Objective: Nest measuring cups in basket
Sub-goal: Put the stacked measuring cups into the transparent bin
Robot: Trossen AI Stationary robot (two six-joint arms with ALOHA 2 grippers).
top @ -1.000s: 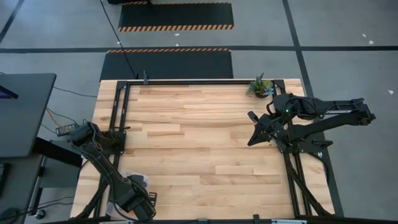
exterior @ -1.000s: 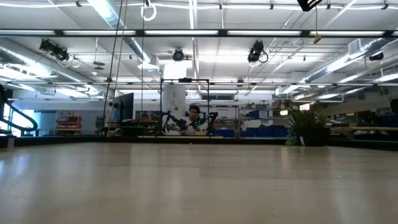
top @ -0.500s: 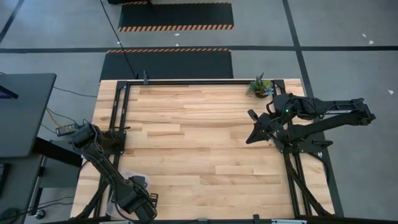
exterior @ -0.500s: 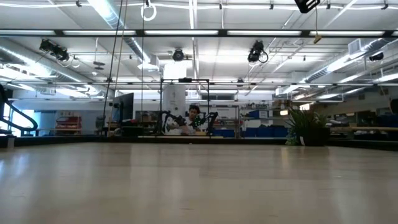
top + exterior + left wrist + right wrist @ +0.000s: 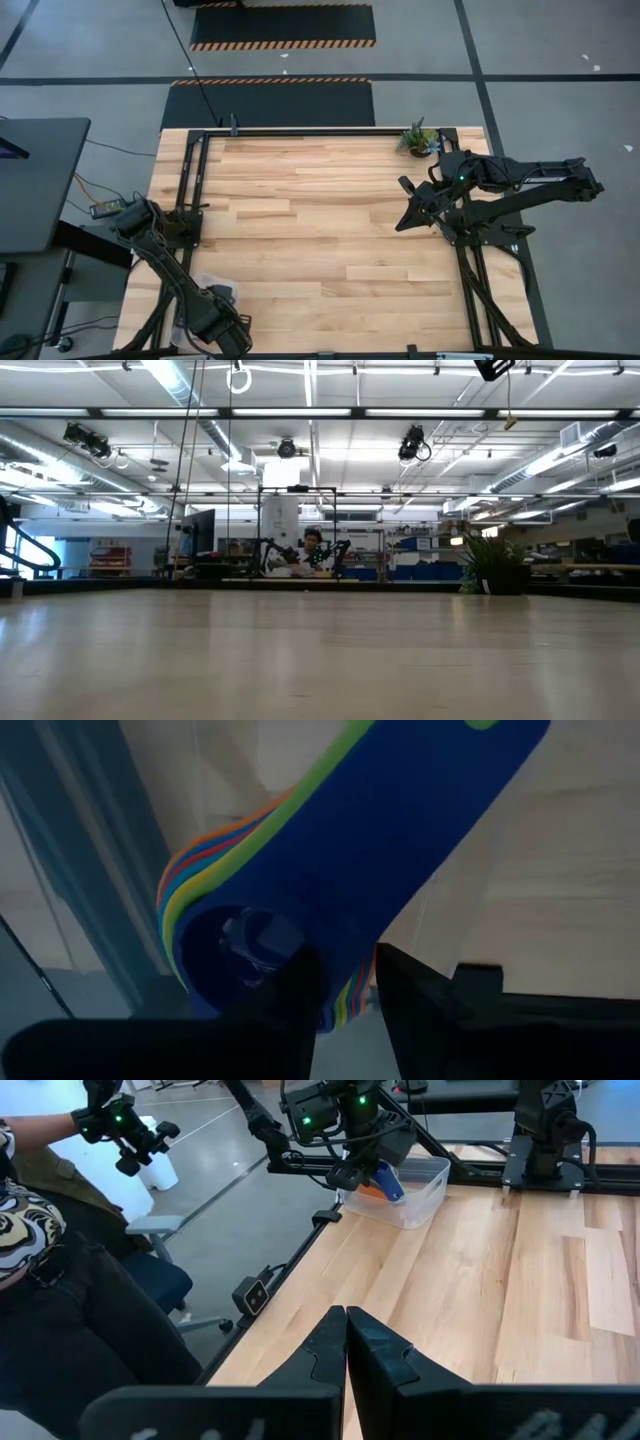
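The measuring cups point(image 5: 350, 850) are nested in one stack, dark blue on top with green, yellow, red and orange rims under it. The stack is inside the clear basket point(image 5: 425, 1185) at the table's near left corner point(image 5: 203, 287). My left gripper point(image 5: 345, 965) reaches down into the basket point(image 5: 222, 325) and is shut on the stack. My right gripper point(image 5: 403, 222) hangs shut and empty over the table's right side. The low view shows no cups or basket, but the tip of my right gripper shows at its top edge. My left gripper pinches the stack at the bowl wall point(image 5: 350, 1005). One finger point(image 5: 295, 980) is inside the dark blue bowl and the other point(image 5: 400, 985) is outside. It comes from above, slanting down. The stack point(image 5: 386, 1180) sits tilted in the basket; whether it rests on the floor, I cannot tell.
A small potted plant point(image 5: 417, 138) stands at the table's far right corner. Black frame rails run along the left, far and right edges. A person point(image 5: 50, 1230) is beside the table's near side. The wooden middle of the table point(image 5: 320, 230) is bare.
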